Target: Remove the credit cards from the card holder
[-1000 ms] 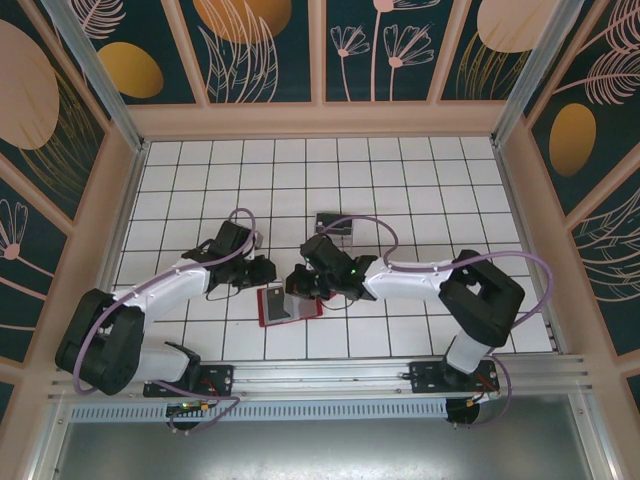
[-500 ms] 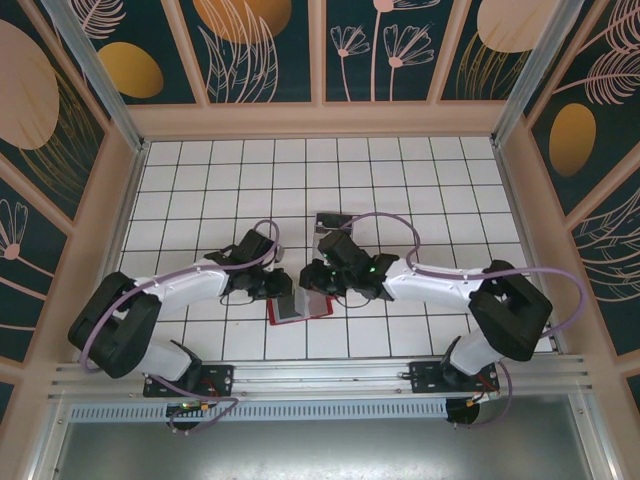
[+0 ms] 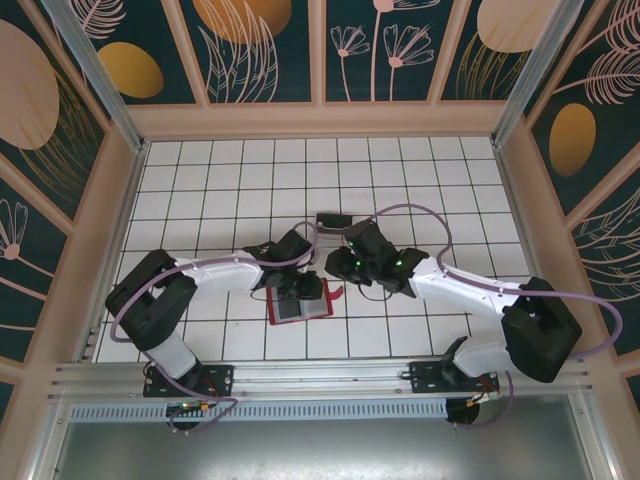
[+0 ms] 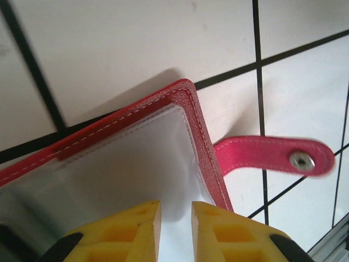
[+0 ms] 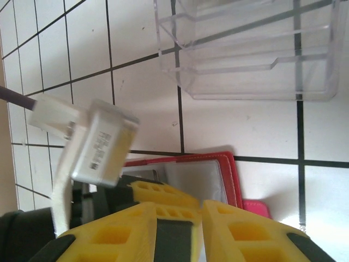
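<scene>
Card holder (image 3: 295, 310) lies unfolded on the tiled table (image 3: 200, 180), with its closing tab (image 4: 272, 155) loose at one side. My left claw (image 4: 175, 210) sits over its grey pocket, jaws nearly together. I cannot tell if they pinch anything. My right claw (image 5: 188, 214) hovers at the holder's edge with nothing in its gap. Judgement: holder opened, credit cards probably inside, extraction not yet done.

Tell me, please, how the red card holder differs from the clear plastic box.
The card holder is red and opaque; the clear plastic box is see-through. The card holder lies open and flat; the box stands with stepped compartments. Both rest on the tiled table.
</scene>
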Available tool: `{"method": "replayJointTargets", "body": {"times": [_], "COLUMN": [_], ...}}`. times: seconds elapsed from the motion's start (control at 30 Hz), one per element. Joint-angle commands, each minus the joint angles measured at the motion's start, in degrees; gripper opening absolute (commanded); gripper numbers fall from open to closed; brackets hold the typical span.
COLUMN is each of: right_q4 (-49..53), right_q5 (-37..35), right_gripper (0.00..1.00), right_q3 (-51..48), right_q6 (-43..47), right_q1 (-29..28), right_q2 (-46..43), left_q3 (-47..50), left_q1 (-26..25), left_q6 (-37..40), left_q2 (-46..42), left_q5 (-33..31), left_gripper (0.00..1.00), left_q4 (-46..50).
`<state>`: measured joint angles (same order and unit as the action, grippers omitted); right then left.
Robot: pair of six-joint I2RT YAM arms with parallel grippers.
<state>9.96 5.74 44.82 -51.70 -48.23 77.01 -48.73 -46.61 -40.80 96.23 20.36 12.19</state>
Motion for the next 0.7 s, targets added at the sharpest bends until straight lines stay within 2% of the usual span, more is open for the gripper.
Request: {"method": "replayJointTargets", "body": {"times": [0.0, 0.23, 0.67], "right_q4": [1.17, 0.53, -0.81], "right_q5": [-1.63, -0.86, 0.45], "right_gripper": [0.29, 0.29, 0.29], "right_q3": [-1.05, -1.31, 1.12], "right_q6": [1.57, 1.8, 3.87], "right_q1": [0.46, 0.41, 0.49], "right_q2": [-1.08, -1.38, -1.93], "left_q3": [-1.66, -3.69, -9.79], "left_q1": [-1.48, -3.85, -3.75], "left_q6": [-1.37, -0.43, -0.59], "left_q2": [3.26, 5.32, -2.0], "left_q5": [-0.82, -0.59, -9.21], "left_gripper": [0.23, 0.23, 0.23], "left_q4": [-0.41, 1.01, 5.92]}}
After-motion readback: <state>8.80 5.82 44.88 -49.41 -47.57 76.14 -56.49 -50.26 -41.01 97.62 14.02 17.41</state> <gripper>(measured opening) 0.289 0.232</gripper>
